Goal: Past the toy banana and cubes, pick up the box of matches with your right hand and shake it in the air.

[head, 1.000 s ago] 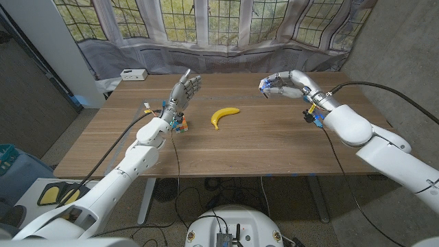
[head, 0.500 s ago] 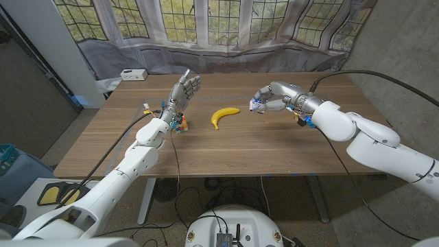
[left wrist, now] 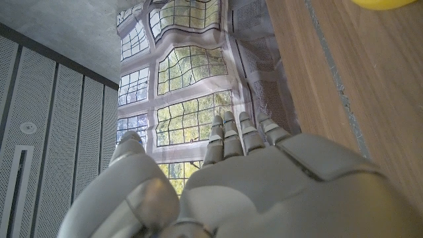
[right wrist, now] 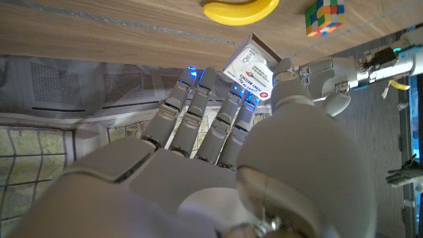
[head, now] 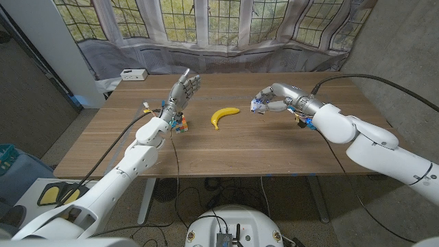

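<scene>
My right hand [head: 271,97] holds the box of matches [head: 258,104] above the table, right of the yellow toy banana [head: 223,115]. In the right wrist view the white and blue box of matches [right wrist: 250,67] is pinched between the thumb and the fingertips [right wrist: 198,80] of my right hand [right wrist: 225,152], with the banana [right wrist: 239,10] and a coloured cube [right wrist: 324,16] beyond it. My left hand [head: 184,89] stands raised with fingers apart, above the coloured cubes [head: 180,124] at the table's left. It holds nothing in the left wrist view [left wrist: 225,178].
A white box [head: 133,74] sits at the table's far left corner. A curtain [head: 226,51] hangs behind the far edge of the wooden table [head: 247,147]. Cables run from both forearms over the table's sides.
My right hand has carried the box of matches from the far right toward the banana and lower, then barely moved in the last half second. The left arm has stayed still.
</scene>
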You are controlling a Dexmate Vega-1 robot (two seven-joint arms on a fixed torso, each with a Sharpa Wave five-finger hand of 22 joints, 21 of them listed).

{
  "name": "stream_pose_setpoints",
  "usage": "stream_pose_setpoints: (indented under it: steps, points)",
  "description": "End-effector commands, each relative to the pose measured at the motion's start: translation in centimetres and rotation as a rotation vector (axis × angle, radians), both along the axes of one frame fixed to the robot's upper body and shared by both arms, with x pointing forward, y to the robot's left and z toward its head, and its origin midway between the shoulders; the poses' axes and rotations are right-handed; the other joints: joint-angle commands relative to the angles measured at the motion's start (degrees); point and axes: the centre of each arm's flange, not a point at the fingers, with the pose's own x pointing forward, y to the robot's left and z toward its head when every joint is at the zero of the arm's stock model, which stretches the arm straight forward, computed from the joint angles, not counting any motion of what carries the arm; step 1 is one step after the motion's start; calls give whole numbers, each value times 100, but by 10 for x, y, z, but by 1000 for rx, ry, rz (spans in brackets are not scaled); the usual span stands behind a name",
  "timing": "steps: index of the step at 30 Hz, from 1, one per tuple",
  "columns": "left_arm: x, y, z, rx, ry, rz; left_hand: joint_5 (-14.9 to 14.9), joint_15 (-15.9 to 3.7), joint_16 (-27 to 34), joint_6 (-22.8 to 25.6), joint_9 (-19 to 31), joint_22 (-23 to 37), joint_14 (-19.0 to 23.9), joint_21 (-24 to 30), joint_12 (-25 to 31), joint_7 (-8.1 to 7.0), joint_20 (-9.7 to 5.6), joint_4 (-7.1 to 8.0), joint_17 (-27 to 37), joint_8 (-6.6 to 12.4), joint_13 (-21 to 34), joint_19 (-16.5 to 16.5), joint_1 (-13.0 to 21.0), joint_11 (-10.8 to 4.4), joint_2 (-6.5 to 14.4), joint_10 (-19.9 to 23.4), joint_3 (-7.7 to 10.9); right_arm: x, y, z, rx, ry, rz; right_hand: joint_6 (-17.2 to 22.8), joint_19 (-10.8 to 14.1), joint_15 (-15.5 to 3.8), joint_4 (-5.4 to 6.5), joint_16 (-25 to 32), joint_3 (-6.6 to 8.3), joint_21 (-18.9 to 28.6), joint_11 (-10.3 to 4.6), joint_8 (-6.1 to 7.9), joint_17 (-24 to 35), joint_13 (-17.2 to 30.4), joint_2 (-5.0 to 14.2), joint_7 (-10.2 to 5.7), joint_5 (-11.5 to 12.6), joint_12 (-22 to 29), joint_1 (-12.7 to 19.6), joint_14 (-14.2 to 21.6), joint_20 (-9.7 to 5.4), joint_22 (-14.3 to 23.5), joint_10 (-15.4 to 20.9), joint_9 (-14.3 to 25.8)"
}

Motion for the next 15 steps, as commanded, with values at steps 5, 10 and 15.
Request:
stream_pose_setpoints:
  steps: [5,10,15]
  points:
    - [3,-4,0,8,8,-7,-15,-18,5,52,31,21,23,-3,-2,-4,42,-40,21,31,16,-18,-40,-25,7,33,20,2,-90,-12,780,-55,262,128,-2,-289,4,25,34,-9,16,-7,29,22,227,-26,22,-29,212,20,10,35,27,18]
    - [3,-5,0,11,13,-6,-16,-15,5,55,31,21,24,-2,-1,-6,40,-42,22,32,16,-17,-42,-20,8,36,20,3,-116,-25,983,-96,330,139,5,-338,17,45,19,-8,-4,-11,47,22,239,-32,19,-34,204,41,-32,36,31,18]
    - [4,-5,0,11,14,-6,-16,-8,3,53,31,21,19,-2,-2,-11,40,-45,21,31,16,-17,-44,-16,9,36,20,4,-138,-43,1191,-100,408,130,-1,-367,37,42,6,-12,4,-22,55,21,249,-38,15,-38,181,30,-71,36,36,18]
